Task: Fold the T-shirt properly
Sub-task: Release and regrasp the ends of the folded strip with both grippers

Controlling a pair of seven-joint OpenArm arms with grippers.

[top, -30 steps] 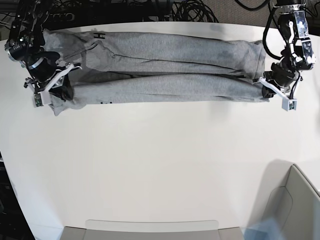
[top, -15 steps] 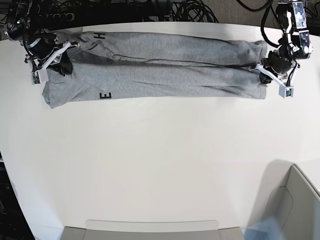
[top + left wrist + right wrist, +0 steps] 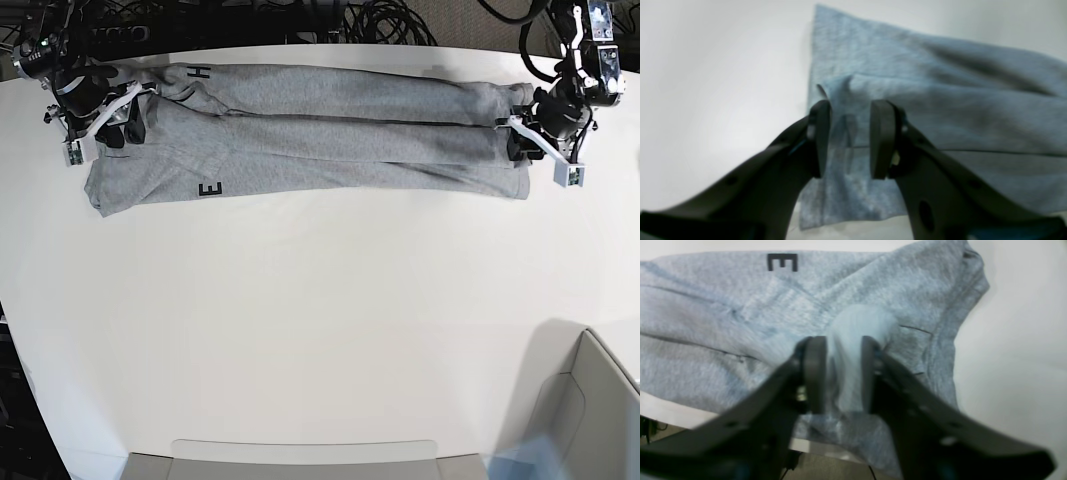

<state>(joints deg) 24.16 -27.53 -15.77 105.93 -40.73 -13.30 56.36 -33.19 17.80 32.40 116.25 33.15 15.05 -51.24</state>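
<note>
T-shirt (image 3: 310, 135) lies as long band across far side of bench (image 3: 320, 330), spread out between both grippers. Left gripper (image 3: 848, 140) fingers partly open, hem edge between them. Right gripper (image 3: 838, 373) fingers partly open too, cloth bunch loose between them.

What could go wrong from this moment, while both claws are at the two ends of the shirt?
1. The right claw pinches only a small bunched tuft of the T-shirt; it may slip out if pulled.
2. The left claw has a visible gap between its pads with thin cloth between, so it has no hold if it lifts now.
3. The shirt lies near the table's far edge and could slide off.
</note>
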